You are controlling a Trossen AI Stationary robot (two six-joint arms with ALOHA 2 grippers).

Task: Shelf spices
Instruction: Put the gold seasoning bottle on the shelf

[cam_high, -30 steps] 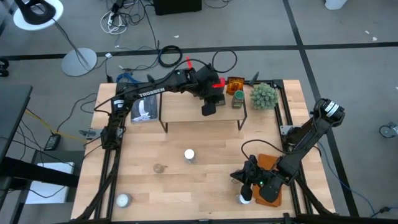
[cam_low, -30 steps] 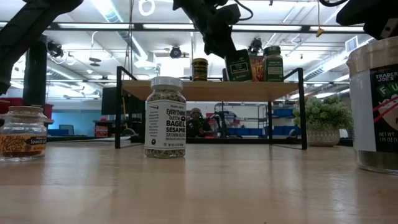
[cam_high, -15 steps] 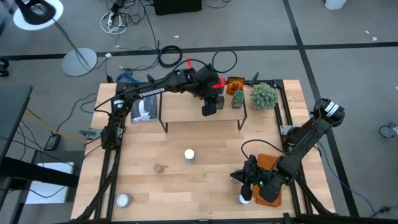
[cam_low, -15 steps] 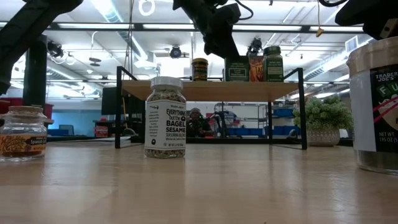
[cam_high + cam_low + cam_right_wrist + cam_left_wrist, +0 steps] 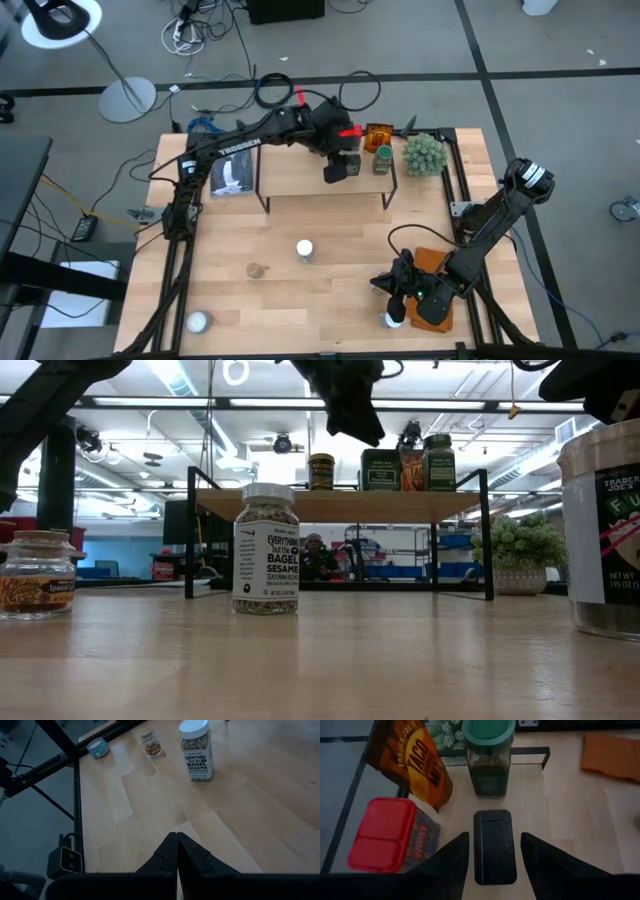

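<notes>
On the shelf [image 5: 325, 178], near its right end, stand a red box [image 5: 392, 834], a bag that reads "TACO MIX" [image 5: 412, 757], a green-lidded jar [image 5: 488, 755] and a dark tin [image 5: 494, 846]. The left gripper [image 5: 494, 851] hangs just above the dark tin, jaws let go, one on each side, not touching it. In front of the shelf, with bare wood all around, stands a jar marked "EVERYTHING BUT THE BAGEL SESAME" [image 5: 266, 549]. The right gripper [image 5: 177, 851] is clenched on nothing, well in front of the shelf, by the orange cloth [image 5: 432, 290]
</notes>
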